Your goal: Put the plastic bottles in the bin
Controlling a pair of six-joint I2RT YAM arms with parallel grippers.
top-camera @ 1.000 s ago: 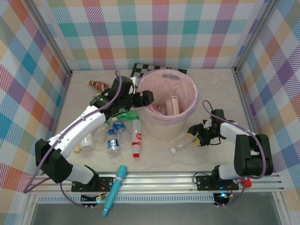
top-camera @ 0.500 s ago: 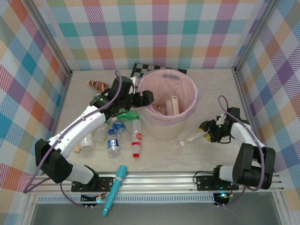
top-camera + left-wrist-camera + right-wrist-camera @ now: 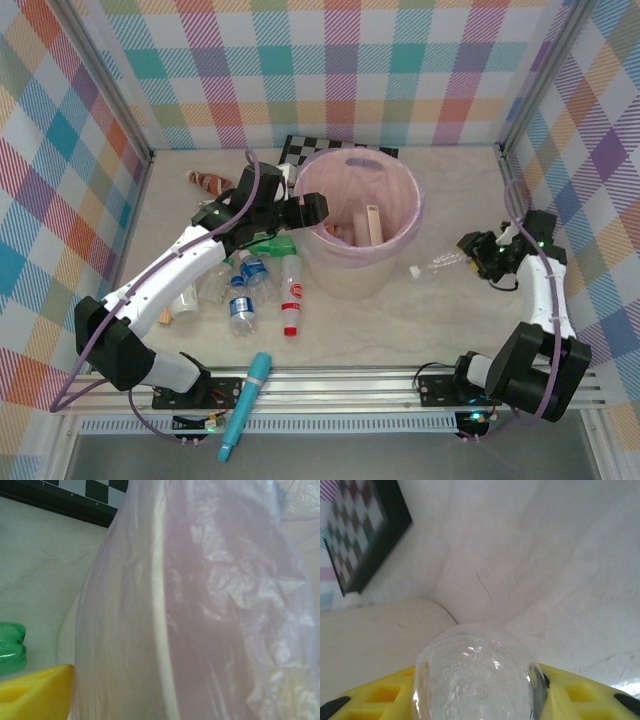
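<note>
Item: clear plastic bottle (image 3: 438,264), clamped base-first between the yellow fingers (image 3: 580,695) of the right gripper (image 3: 478,254), its cap end pointing to the gripper's 9 o'clock, toward the bin (image 3: 350,275). The bottle lies just outside the bin's 3 o'clock side. Left gripper (image 3: 312,208): jaws spread, at the bin's 9 o'clock rim. Loose bottles (image 3: 242,300): at the bin's 8 o'clock.
</note>
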